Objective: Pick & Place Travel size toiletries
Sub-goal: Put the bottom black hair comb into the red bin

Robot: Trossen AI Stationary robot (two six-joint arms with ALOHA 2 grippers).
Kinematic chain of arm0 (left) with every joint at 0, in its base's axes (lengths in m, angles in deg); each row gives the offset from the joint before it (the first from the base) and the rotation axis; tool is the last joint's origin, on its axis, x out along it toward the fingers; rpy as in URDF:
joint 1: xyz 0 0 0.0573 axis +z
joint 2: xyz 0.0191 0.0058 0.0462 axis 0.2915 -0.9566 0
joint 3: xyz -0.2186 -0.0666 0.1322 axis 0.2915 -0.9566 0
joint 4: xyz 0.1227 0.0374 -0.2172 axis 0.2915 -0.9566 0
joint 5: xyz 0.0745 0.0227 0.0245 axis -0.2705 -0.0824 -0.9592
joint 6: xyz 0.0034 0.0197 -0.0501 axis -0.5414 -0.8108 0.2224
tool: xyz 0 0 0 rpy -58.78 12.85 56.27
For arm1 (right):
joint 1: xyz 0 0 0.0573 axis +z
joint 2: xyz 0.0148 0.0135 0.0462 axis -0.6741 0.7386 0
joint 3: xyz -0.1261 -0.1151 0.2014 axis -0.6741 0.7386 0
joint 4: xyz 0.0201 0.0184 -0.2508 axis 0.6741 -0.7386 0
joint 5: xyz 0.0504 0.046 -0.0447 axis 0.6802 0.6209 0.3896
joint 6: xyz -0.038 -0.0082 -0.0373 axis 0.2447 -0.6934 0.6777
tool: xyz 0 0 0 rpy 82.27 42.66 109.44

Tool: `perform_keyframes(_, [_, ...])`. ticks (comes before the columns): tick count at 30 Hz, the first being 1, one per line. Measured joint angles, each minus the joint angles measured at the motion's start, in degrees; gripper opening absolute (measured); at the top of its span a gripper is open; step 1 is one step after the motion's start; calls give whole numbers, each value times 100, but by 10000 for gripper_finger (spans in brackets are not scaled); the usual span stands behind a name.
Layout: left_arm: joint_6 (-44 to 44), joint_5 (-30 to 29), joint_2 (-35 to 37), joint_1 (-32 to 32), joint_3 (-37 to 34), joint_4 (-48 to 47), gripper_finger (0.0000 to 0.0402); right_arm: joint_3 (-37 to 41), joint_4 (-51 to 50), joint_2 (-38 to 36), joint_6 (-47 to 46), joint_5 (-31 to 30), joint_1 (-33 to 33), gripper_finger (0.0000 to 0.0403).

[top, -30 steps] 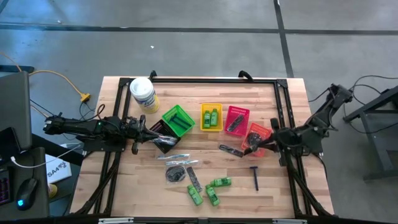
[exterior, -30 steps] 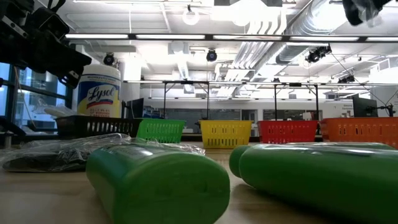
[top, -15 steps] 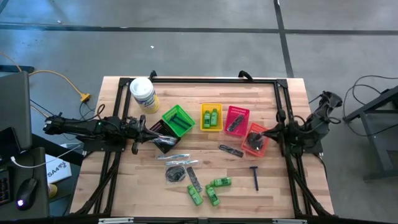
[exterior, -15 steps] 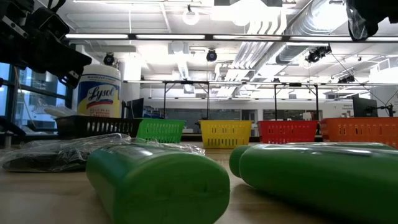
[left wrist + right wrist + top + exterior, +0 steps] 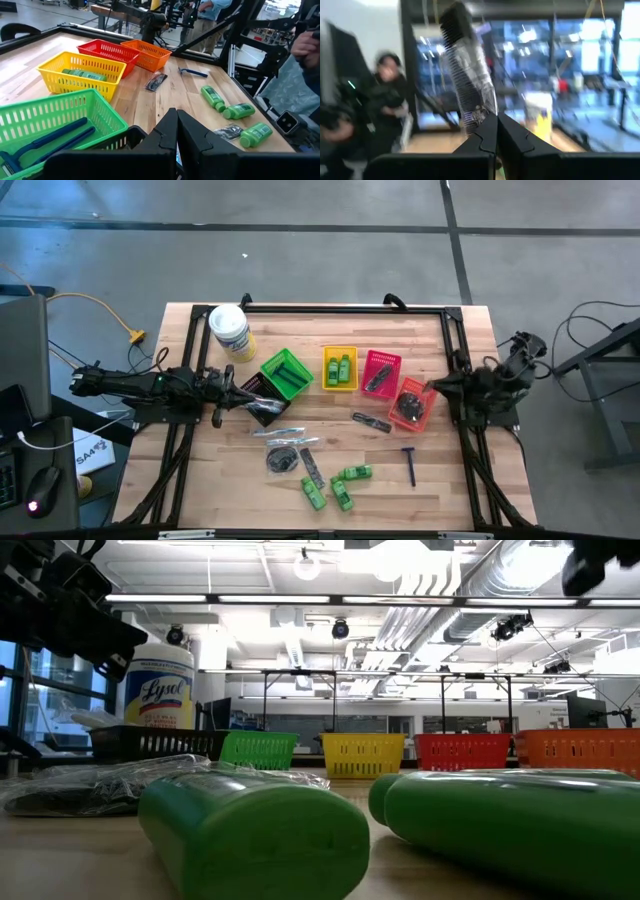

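Room blurred; right pincer point(image 5: 496, 122) grips wrapped comb point(image 5: 470, 75).

Industrial lab or workshop: concrete floor point(image 5: 330, 260), exposed ceiling ducts point(image 5: 440, 610), strip lights point(image 5: 230, 598), metal-framed benches point(image 5: 330, 700), wooden worktable point(image 5: 330, 340) with mounted arms.

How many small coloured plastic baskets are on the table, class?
5: black basket by the left gripper, green basket, yellow basket, red basket and orange basket, running left to right across the table's middle. None seems hidden.
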Motion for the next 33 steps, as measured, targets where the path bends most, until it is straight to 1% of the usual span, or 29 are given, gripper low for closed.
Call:
perform_keyframes(3, [87, 0, -1, 0, 0, 2, 0, -2, 721, 8, 488, 432, -9, 2])
perform_keyframes(5, [87, 0, -1, 0, 0, 2, 0, -2, 953, 7, 677, 559, -8, 2])
perform_keyframes(9, [86, -2, -1, 0, 0, 4, 0, -2, 1064, 7, 912, 560, -8, 2])
perform_keyframes(11, [87, -25, -1, 0, 0, 5, 0, 0, 1120, 4, 1022, 324, -19, 2])
perform_keyframes(12, [87, -71, -1, 0, 0, 9, 0, 2, 1275, 4, 1022, 169, -35, 2])
perform_keyframes(13, [87, -131, -1, 0, 0, 16, 0, 0, 1465, 4, 1002, 143, -48, 2])
perform_keyframes(18, [87, -174, -1, 2, -2, 22, 0, -2, 2664, 7, 965, 615, -58, 2])
perform_keyframes(19, [87, -174, -1, 2, -2, 22, 0, -3, 2890, 7, 965, 627, -58, 2])
perform_keyframes(21, [87, -175, -1, 2, -2, 20, 0, -4, 3060, 17, 887, 378, -58, 2])
perform_keyframes(24, [87, -178, -1, 2, -2, 17, 0, -4, 2854, 20, 759, -131, -58, 2])
perform_keyframes(25, [87, -185, -1, 2, -2, 18, 0, -4, 2783, 20, 741, -375, -58, 2])
perform_keyframes(27, [87, -190, -1, 2, -2, 24, 0, -4, 2752, 20, 698, -1046, -58, 2])
perform_keyframes(28, [92, -192, -1, 2, -2, 26, 0, -4, 2700, 20, 690, -1202, -57, 2])
perform_keyframes(31, [137, -192, 0, 2, -2, 25, 0, -2, 2612, 22, 696, -1300, -32, 2])
perform_keyframes(33, [153, -193, -1, 1, -2, 26, 0, -4, 2610, 20, 718, -1188, -36, 2])
